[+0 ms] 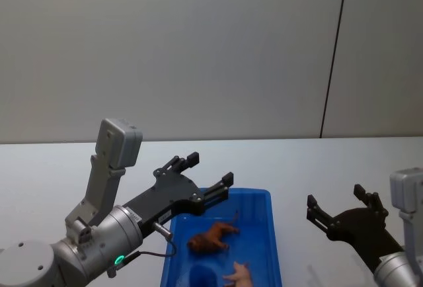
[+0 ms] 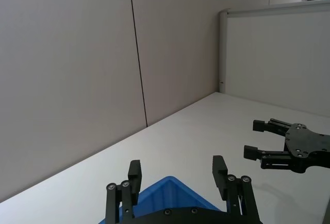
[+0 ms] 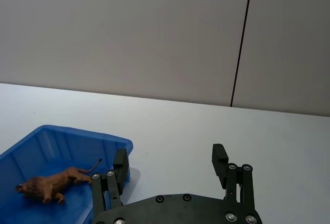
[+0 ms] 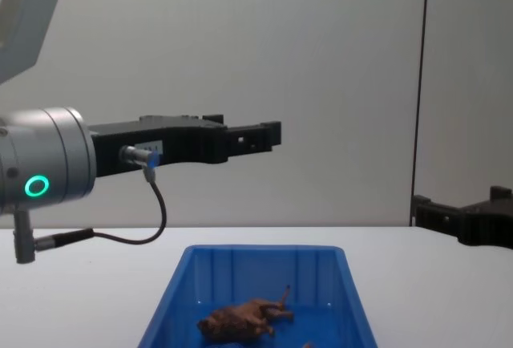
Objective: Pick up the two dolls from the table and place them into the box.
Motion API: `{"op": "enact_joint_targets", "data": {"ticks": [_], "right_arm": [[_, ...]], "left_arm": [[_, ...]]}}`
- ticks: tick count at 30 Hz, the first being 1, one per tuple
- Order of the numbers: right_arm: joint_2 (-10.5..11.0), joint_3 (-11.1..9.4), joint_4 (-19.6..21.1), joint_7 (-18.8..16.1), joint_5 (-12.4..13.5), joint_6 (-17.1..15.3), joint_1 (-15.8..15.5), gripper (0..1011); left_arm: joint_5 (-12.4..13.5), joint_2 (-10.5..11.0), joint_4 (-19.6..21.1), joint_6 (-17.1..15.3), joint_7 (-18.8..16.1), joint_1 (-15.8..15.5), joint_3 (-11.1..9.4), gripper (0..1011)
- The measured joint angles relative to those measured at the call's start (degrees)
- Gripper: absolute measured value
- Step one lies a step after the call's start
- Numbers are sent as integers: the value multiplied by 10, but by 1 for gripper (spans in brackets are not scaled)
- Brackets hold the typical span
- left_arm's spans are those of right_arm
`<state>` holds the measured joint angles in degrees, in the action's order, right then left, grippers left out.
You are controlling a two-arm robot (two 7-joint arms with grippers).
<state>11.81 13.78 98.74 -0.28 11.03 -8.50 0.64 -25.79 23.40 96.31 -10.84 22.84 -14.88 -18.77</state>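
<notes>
Both dolls lie inside the blue box [image 1: 252, 193] on the white table [image 1: 330, 161]. The brown lion [image 1: 213, 236] rests on its side in the middle of the box, and the pale pink pig [image 1: 239, 275] lies nearer me. My left gripper [image 1: 210, 169] hovers open and empty above the box's far left corner. My right gripper [image 1: 335, 196] is open and empty above the table, right of the box. In the right wrist view the lion [image 3: 54, 184] lies in the box [image 3: 67, 141] beside that gripper [image 3: 170, 157]. From the chest, the lion [image 4: 240, 318] sits well below the left gripper [image 4: 268, 135].
A dark blue rounded shape [image 1: 201, 275] sits in the box's near part beside the pig. A plain grey wall with a dark vertical seam [image 1: 334, 55] stands behind the table. A white panel [image 2: 278, 53] stands at the table's far right end.
</notes>
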Motion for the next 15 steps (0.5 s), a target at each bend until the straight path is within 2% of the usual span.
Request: {"op": "enact_joint_targets", "data": {"ticks": [3, 6, 15], "right_arm": [[0, 0, 0, 0, 0, 0, 0, 1001], [0, 0, 0, 0, 0, 0, 0, 1001], [0, 0, 0, 0, 0, 0, 0, 1001]], "left_arm": [[-3, -1, -1, 2, 5, -1, -1, 940], [-4, -2, -1, 2, 7, -1, -1, 993], [-8, -3, -2, 4, 13, -2, -2, 1001]]}}
